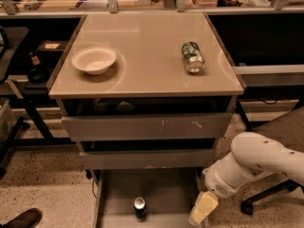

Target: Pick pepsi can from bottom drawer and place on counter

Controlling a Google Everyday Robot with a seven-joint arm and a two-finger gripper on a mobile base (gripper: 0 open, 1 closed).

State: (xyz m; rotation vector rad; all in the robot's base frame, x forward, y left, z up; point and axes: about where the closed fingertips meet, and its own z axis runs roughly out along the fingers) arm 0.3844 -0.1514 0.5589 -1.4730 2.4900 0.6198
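One can to fetch: small dark blue pepsi can with a silver top (139, 207) stands upright on the flat grey floor of the pulled-out bottom drawer (166, 194), near its front edge, a little left of centre.
Tool: pale yellowish two-finger tool (203, 209) on the white arm (256, 165) hangs low at the drawer's right rail, well apart from the pepsi can and holding nothing.
Tool state: cannot tell whether it is parted or closed; only a blunt pale block shows.
Step in hand: judged as the approach, with the can not yet grasped or lifted.
Next move: likely calls for carrying the tool left over the drawer floor, lining it up above or beside the can, then closing on its body without tipping it.
Goal surface: large glossy beige counter (147, 51), the surface above the two scuffed drawer fronts, carries a white bowl (94, 59) at left and a green-and-silver can (193, 57) lying on its side at right; bare room lies between them.
Hidden or cut off: drawer front and the tool's tip run to the bottom edge; can label unreadable.
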